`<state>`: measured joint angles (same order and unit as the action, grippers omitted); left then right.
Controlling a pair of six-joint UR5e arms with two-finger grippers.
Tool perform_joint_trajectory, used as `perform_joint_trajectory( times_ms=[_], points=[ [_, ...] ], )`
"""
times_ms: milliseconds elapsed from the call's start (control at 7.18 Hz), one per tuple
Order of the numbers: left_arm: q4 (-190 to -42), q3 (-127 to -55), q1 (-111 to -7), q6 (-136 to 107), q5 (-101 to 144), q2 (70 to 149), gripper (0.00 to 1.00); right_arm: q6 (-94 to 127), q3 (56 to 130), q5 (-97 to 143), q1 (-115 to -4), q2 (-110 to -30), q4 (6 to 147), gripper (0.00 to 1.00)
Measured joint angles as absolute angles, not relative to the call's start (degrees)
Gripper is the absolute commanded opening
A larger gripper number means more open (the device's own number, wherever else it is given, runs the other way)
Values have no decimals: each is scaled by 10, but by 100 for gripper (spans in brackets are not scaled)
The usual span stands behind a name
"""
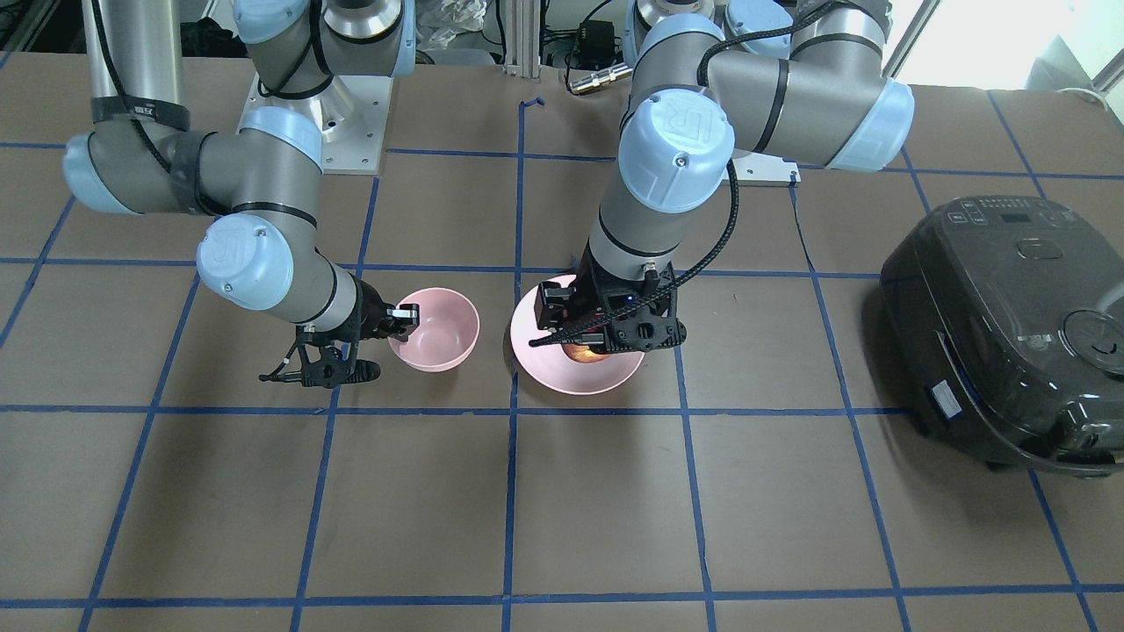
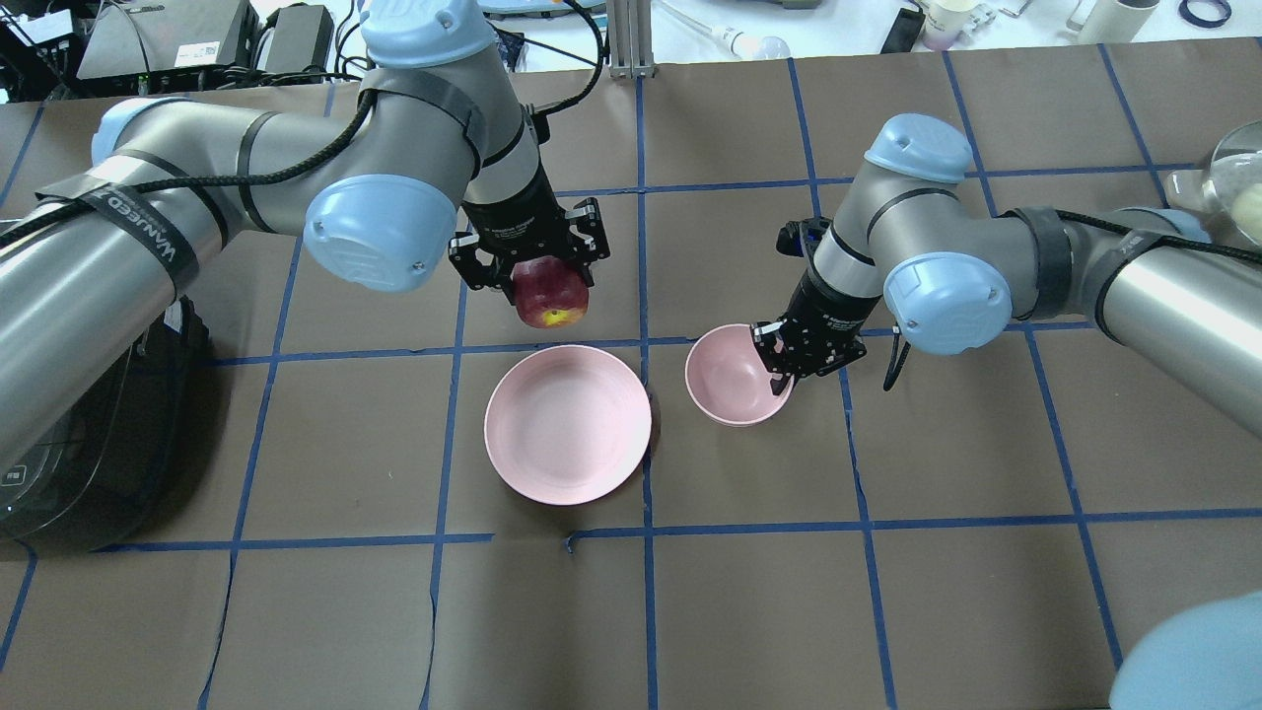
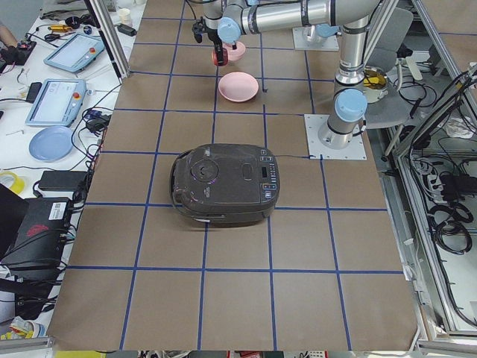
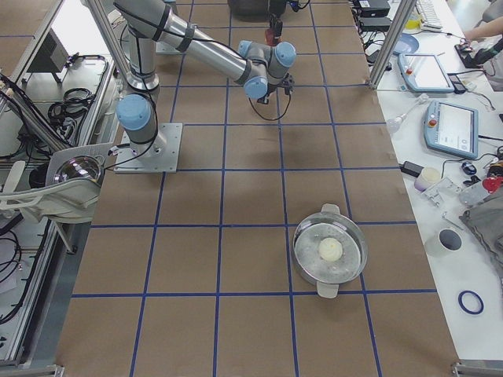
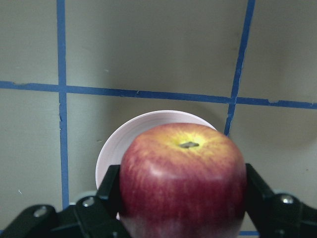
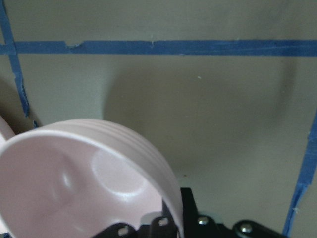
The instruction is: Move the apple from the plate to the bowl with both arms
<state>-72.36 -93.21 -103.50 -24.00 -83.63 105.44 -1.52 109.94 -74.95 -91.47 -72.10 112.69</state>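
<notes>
My left gripper (image 2: 548, 281) is shut on the dark red apple (image 2: 550, 296) and holds it in the air, near the far edge of the pale pink plate (image 2: 567, 424). In the left wrist view the apple (image 5: 183, 178) sits between the black fingers (image 5: 110, 186) with the plate's rim (image 5: 116, 144) below. The plate has nothing on it. My right gripper (image 2: 781, 369) is shut on the rim of the small pink bowl (image 2: 735, 380), which stands just right of the plate. The bowl (image 6: 74, 183) is empty and looks tilted in the right wrist view.
A black rice cooker (image 2: 79, 444) stands at the table's left end, behind my left arm. A metal pot (image 4: 330, 251) with a white ball in it stands far off at the right end. Blue tape lines grid the brown table.
</notes>
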Motion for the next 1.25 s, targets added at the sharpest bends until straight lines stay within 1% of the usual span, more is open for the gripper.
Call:
perform_joint_trajectory(
  times_ms=[139, 418, 696, 835, 1114, 1253],
  points=[
    [-722, -932, -1043, -262, -836, 1057, 31, -14, 1104, -749, -916, -717, 1132, 100],
    [-704, -932, -1067, -323, -827, 1065, 27, -14, 1103, -756, -912, -723, 1145, 100],
    [-662, -934, -1102, -413, -794, 1082, 25, -16, 1085, -768, -881, -745, 1134, 100],
    [-640, -935, -1125, -454, -781, 1095, 23, -26, 1063, -785, -843, -760, 1098, 100],
    [-594, -936, -1167, -502, -774, 1131, 23, -70, 1028, -811, -753, -785, 1031, 100],
    [-564, -937, -1186, -525, -775, 1152, 24, -84, 1021, -819, -726, -796, 1017, 100]
  ],
)
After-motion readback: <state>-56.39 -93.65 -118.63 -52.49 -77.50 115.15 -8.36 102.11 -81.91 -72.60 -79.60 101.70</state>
